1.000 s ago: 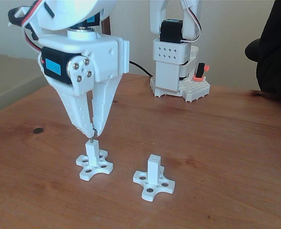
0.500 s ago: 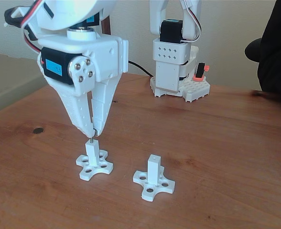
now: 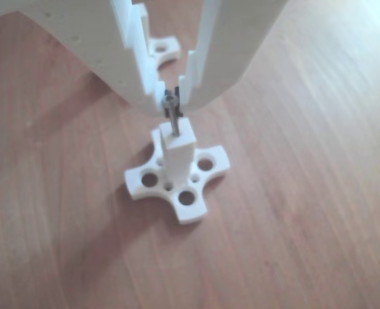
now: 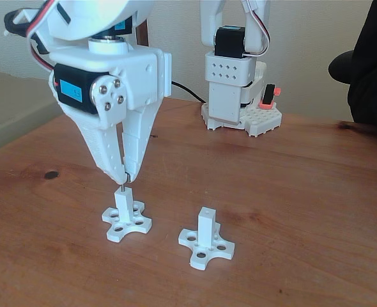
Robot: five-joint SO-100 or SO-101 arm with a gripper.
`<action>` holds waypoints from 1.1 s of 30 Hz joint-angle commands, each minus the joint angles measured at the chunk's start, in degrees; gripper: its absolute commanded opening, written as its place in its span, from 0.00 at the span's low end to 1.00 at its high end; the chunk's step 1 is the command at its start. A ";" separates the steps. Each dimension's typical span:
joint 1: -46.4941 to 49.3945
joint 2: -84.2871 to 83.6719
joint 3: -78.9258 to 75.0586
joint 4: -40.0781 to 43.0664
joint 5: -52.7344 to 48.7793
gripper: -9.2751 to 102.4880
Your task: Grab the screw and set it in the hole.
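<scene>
One screw (image 3: 172, 116), thin, dark grey and metallic, stands upright, its lower tip at the hole (image 3: 175, 135) in the end face of the left white post (image 4: 123, 202). The gripper (image 4: 125, 180) is pinched closed around its upper end. Two white posts with cross-shaped feet stand on the wooden table (image 4: 291, 192); the second post (image 4: 206, 225) stands to the right.

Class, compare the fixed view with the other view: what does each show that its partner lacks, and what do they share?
Fixed view alone: the whole of the second white post standing free at right, the arm's base, a black cable.

Other view alone: a close look down at the screw pinched between the jaws, its tip at the post's top face.

Both: the gripper over the cross-footed post on the wooden table.
</scene>
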State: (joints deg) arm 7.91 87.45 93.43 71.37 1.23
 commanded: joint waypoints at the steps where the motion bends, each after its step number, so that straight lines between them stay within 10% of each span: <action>1: 0.44 3.34 -8.96 1.14 -0.35 0.04; 33: -8.79 9.32 -5.10 6.24 1.76 0.04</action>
State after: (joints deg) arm 0.70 90.44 88.68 77.17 2.29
